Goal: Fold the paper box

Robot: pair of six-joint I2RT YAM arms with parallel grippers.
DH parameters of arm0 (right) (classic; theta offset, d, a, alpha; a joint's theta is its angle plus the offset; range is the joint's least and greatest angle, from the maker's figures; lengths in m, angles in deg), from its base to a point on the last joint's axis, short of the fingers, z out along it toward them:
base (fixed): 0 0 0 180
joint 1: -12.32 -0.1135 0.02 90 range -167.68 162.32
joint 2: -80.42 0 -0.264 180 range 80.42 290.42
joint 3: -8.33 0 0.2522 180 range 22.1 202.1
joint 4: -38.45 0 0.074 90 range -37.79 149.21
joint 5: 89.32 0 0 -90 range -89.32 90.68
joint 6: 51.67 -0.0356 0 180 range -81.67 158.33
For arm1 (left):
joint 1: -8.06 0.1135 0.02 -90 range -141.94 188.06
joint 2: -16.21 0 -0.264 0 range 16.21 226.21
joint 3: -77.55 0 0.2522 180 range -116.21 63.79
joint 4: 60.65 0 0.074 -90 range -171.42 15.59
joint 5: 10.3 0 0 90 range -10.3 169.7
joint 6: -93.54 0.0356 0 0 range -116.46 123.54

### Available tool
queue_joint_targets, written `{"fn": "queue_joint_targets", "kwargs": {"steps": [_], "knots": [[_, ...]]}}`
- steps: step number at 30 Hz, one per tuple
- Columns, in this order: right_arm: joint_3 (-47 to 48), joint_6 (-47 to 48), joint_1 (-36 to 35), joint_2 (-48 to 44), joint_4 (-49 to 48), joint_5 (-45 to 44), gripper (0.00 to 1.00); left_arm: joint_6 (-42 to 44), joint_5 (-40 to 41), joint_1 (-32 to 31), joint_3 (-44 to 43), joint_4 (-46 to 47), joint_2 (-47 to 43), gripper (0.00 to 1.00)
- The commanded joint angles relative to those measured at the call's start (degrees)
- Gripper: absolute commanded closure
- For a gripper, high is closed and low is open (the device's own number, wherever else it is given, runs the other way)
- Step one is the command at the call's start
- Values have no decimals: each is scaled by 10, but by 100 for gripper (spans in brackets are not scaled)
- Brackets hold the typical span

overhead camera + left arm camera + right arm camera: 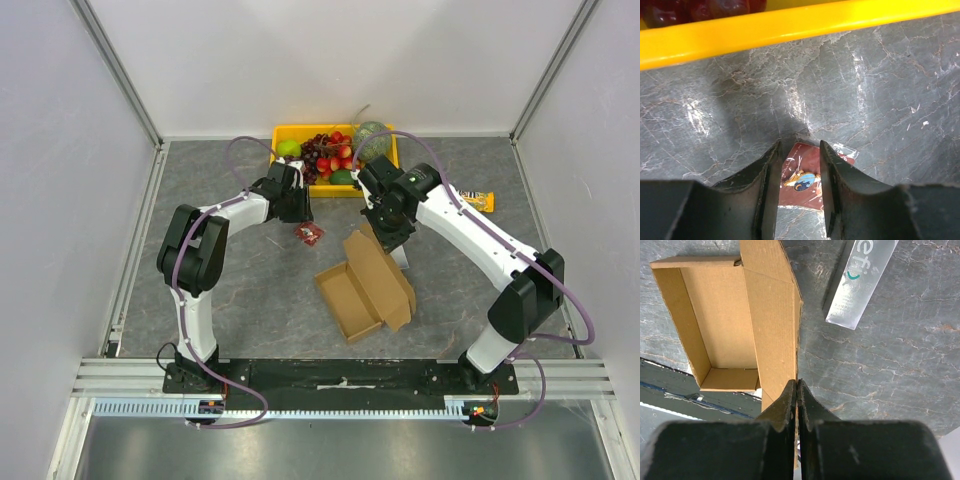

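The brown cardboard paper box [365, 285] lies in the middle of the table with its tray part formed and its lid flap raised. In the right wrist view the open tray [715, 325] is at upper left and the flap [772, 315] runs down into my fingers. My right gripper [797, 390] is shut on the flap's edge; in the top view it [385, 232] is at the box's far end. My left gripper [799, 170] is open and empty, low over a small red packet [802, 182] near the yellow tray; in the top view it [293, 210] is left of the box.
A yellow tray [285, 133] of fruit stands at the back; its rim [790, 25] fills the top of the left wrist view. The red packet [309, 233] lies left of the box. A silver box [860, 282] lies beside the flap. A yellow-orange wrapper [478, 200] lies at right.
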Motion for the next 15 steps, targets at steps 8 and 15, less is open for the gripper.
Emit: {"fn": "queue_joint_targets", "kwargs": {"steps": [8,15], "knots": [[-15,-3,1,-24,-19,9,95,27,-56,2,24,27,-10,75],[-19,-3,1,-25,-25,10,96,27,-56,4,33,27,-26,89]]}}
